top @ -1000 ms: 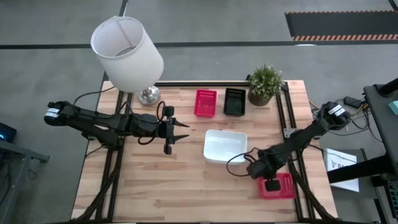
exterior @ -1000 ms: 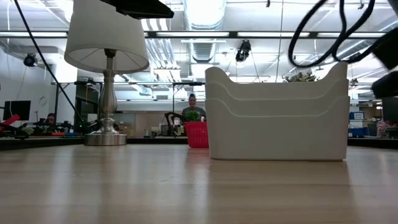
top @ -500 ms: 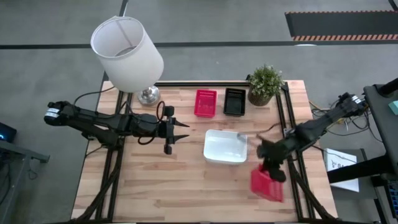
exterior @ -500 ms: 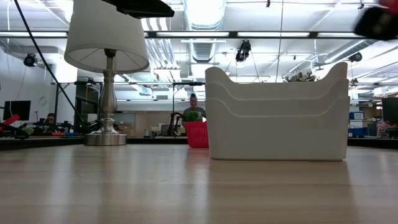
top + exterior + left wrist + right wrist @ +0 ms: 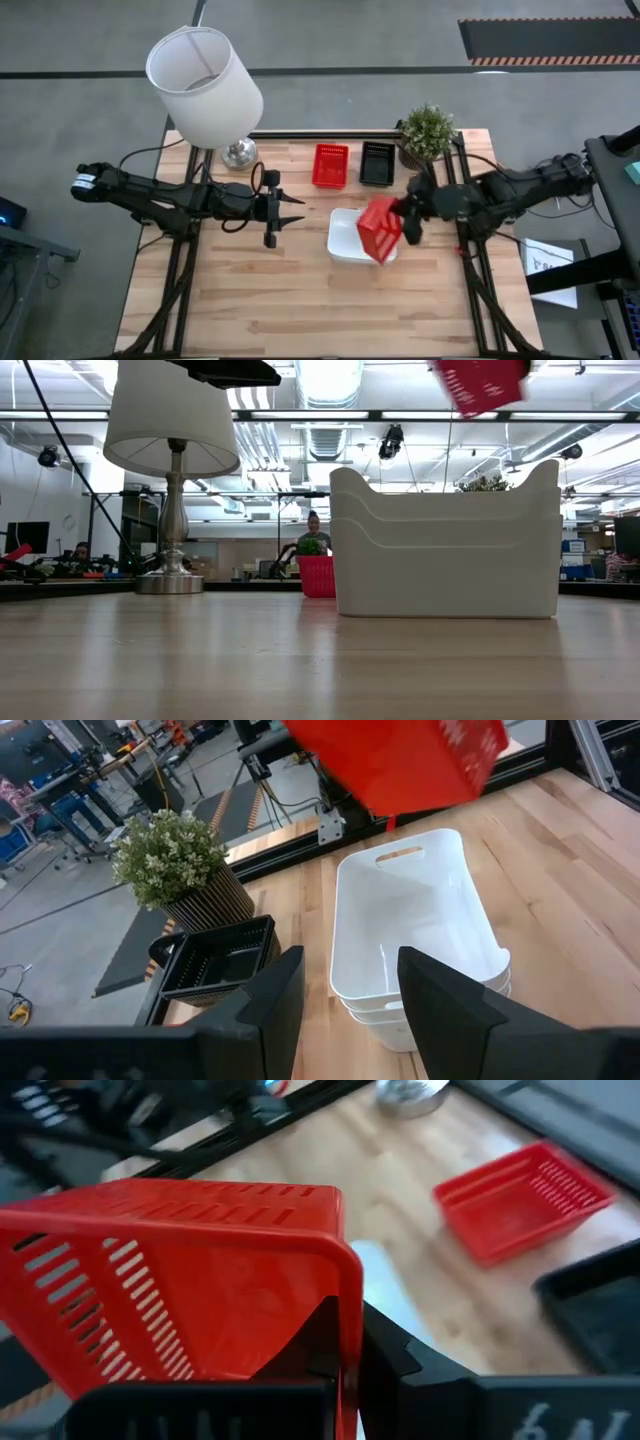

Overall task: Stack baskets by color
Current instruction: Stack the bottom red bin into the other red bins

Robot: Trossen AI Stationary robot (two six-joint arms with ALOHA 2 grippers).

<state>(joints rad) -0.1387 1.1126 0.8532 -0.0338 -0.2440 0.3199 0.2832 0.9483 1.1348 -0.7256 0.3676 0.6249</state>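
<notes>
1. Red plastic is what has moved: the right gripper (image 5: pixel 405 222), jaws clamped together on one wall of the red basket (image 5: pixel 381 229), has lifted it off the near right corner of the counter (image 5: pixel 250 300), where it lay a second ago, and swung it up and inward.
2. It now hangs tilted in the air over the near right part of the white baskets (image 5: pixel 352 235), a nested stack at the counter's middle; the low view shows it well above their rims.
3. Beside them, well apart on the left, the left gripper (image 5: pixel 296 211) hovers where it was, jaws apart and empty, pointing toward the white stack.
4. Farther back, the second red basket (image 5: pixel 331 165) rests on the counter with the black basket (image 5: pixel 377 163) just beside it, both unmoved, and the potted plant (image 5: pixel 426 134) and lamp (image 5: pixel 205 87) stand at the far edge.
5. Judging by this, the carried basket is roughly halfway to its red partner; it still has to travel past the white stack, level out and drop in squarely.
</notes>
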